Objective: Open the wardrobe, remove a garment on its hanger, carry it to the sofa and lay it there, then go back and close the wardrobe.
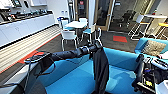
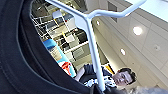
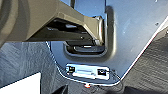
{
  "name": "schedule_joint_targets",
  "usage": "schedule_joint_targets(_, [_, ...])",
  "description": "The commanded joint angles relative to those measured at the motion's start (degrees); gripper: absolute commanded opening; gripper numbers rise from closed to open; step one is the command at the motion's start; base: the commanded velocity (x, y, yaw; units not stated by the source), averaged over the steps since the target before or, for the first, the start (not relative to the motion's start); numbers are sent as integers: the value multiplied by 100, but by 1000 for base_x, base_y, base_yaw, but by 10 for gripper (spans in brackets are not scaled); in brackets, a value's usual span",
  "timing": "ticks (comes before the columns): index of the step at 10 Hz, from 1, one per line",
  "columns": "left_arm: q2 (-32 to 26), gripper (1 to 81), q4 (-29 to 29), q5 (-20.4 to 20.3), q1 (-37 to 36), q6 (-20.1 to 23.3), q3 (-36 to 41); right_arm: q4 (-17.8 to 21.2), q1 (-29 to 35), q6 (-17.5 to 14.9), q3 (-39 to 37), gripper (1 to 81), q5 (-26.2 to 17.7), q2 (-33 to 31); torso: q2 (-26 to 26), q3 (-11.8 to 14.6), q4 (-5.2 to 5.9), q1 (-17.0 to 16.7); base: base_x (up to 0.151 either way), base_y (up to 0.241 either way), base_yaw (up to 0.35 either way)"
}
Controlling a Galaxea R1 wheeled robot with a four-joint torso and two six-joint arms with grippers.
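Your left arm (image 1: pixel 72 53) extended over sofa (image 1: pixel 75 80), garment (image 1: pixel 100 67) on hanger (image 2: pixel 93 47) hanging above sofa seat, left jaws closed on the hanger.

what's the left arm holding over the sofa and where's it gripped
The left gripper holds the black T-shirt on its white hanger, gripped on one side arm of the hanger, so the shirt hangs down over the blue sofa.
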Motion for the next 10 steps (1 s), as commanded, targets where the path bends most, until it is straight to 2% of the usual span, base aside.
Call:
schedule_joint_targets(1, [84, 10, -39, -243, -826, 6, -237, -9, 9, 29, 40, 811, -321, 27, 0, 0, 0, 0, 0, 0, 0])
schedule_joint_targets(3, [13, 10, 15, -269, -527, 41, -519, -9, 9, 30, 40, 811, -321, 27, 0, 0, 0, 0, 0, 0, 0])
schedule_joint_targets(6, [-356, 10, 542, -287, -69, 50, -774, -9, 9, 29, 40, 811, -321, 27, 2, -2, 0, 0, 0, 0, 0])
schedule_joint_targets(10, [-584, 10, 1069, -287, 98, 85, -1143, -9, 9, 38, 40, 811, -321, 27, 2, -2, 0, 0, 0, 0, 0])
